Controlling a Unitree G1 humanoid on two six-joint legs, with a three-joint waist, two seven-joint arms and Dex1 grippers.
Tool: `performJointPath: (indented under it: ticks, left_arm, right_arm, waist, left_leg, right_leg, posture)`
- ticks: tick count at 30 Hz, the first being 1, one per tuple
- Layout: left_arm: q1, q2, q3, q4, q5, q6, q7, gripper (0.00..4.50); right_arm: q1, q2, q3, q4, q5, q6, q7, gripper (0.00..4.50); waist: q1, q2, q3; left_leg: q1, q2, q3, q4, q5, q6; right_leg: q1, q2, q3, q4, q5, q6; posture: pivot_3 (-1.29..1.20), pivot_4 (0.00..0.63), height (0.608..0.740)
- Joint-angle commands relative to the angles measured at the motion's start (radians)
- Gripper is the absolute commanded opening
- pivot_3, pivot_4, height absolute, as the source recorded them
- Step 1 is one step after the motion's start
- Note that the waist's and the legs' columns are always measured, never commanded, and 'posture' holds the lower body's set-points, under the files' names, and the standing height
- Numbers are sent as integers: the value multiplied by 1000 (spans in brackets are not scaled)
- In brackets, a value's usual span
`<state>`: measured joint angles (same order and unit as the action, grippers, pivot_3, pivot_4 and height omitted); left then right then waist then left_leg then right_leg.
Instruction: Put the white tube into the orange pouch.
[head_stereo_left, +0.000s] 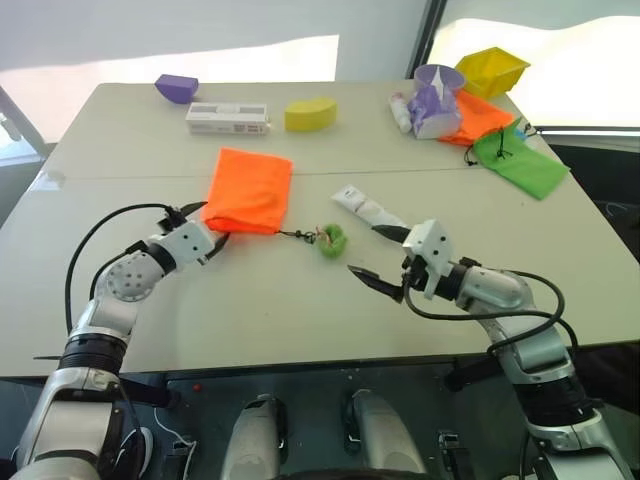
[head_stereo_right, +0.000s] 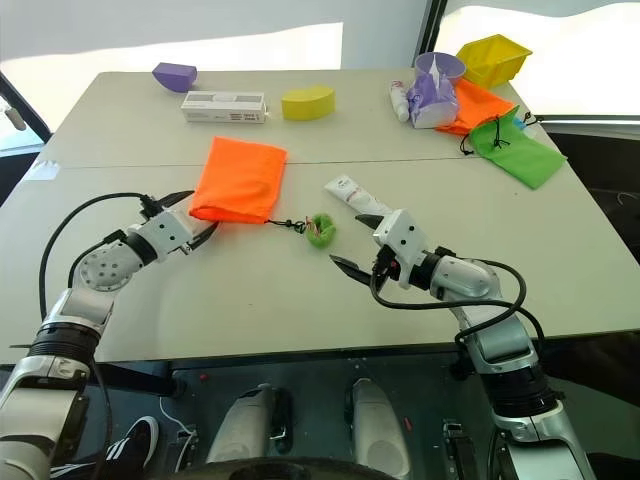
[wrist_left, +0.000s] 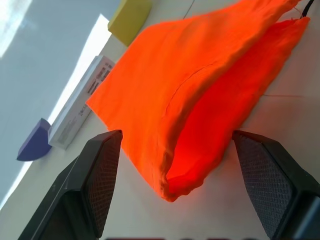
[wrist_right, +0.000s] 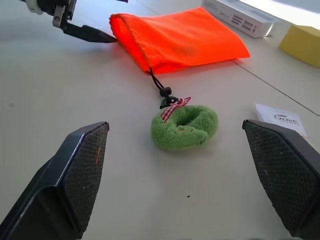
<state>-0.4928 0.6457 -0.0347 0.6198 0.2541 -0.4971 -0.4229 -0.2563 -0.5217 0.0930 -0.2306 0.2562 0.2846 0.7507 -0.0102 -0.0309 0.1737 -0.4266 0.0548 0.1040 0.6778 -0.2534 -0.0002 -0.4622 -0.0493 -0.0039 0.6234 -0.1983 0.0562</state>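
The orange pouch (head_stereo_left: 250, 188) lies flat on the table's middle left, its black cord running to a green pompom (head_stereo_left: 333, 241). My left gripper (head_stereo_left: 212, 225) is open at the pouch's near left corner. In the left wrist view that corner of the pouch (wrist_left: 200, 90) sits between the two fingers (wrist_left: 100, 180), which stand apart from the fabric. The white tube (head_stereo_left: 365, 208) lies right of the pouch. My right gripper (head_stereo_left: 372, 254) is open and empty just in front of the tube, pointing toward the pompom (wrist_right: 185, 127).
Along the far edge are a purple block (head_stereo_left: 176, 87), a long white box (head_stereo_left: 228, 117) and a yellow block (head_stereo_left: 310, 114). At far right sit a white bottle (head_stereo_left: 401, 110), purple cup (head_stereo_left: 437, 95), yellow bin (head_stereo_left: 492, 70), second orange pouch (head_stereo_left: 482, 115) and lime-green pouch (head_stereo_left: 520, 162).
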Motion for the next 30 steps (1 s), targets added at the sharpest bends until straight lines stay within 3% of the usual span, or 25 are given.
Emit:
performJointPath:
  ticks: [1, 8, 11, 16, 17, 25, 30]
  left_arm:
    - [-40, 8, -10, 19, 39, -16, 65, 3784]
    - [-43, 6, -29, 49, 50, -3, 88, 3784]
    - [-38, -5, -35, 53, 39, 22, 70, 2904]
    - [-42, -10, -39, 72, 48, 34, 74, 317]
    - [-41, -13, -39, 72, 39, 40, 62, 47]
    - [-12, -17, -25, 7, -51, 75, -45, 47]
    - [52, -3, -22, -142, -102, 146, -131, 47]
  right_arm:
    - [-3, 7, -2, -35, -2, -5, -8, 4475]
    - [-1, 16, 3, -37, -12, -2, -26, 4475]
    - [-4, 13, 2, -36, -22, -5, -31, 4500]
    - [-1, 10, -6, -32, -22, -4, -34, 4500]
    - [-1, 10, -8, -32, -22, -4, -36, 4500]
    - [-6, 12, -16, -6, -40, -19, -56, 4500]
    - [-24, 12, -15, 11, -54, -28, -62, 4500]
  waist:
    - [-1, 0, 0]
    - [-3, 0, 0]
    - [-2, 0, 0]
    - [0, 0, 0]
    - [0, 0, 0]
    - [-1, 0, 0]
    - [-2, 0, 0]
  left_leg:
    - [0, 0, 0, 0, 0, 0]
    - [0, 0, 0, 0, 0, 0]
    - [0, 0, 1, 0, 0, 0]
    - [1, 0, 1, 0, 0, 0]
    - [1, 0, 1, 0, 0, 0]
    - [1, -1, 1, 0, 0, 0]
    - [1, -1, 1, 0, 0, 0]
  right_leg:
    - [0, 0, 0, 0, 0, 0]
    - [0, 1, -1, 0, 0, 0]
    - [0, 1, -1, 1, 0, 0]
    - [1, 0, -1, 1, 0, 0]
    - [2, 0, -1, 1, 0, 0]
    - [2, -2, -1, 0, 0, 0]
    - [2, -1, -1, 0, 0, 0]
  posture:
    - [0, 150, 740]
    - [0, 150, 740]
    - [0, 150, 740]
    - [0, 150, 740]
    - [0, 150, 740]
    - [0, 150, 740]
    - [0, 150, 740]
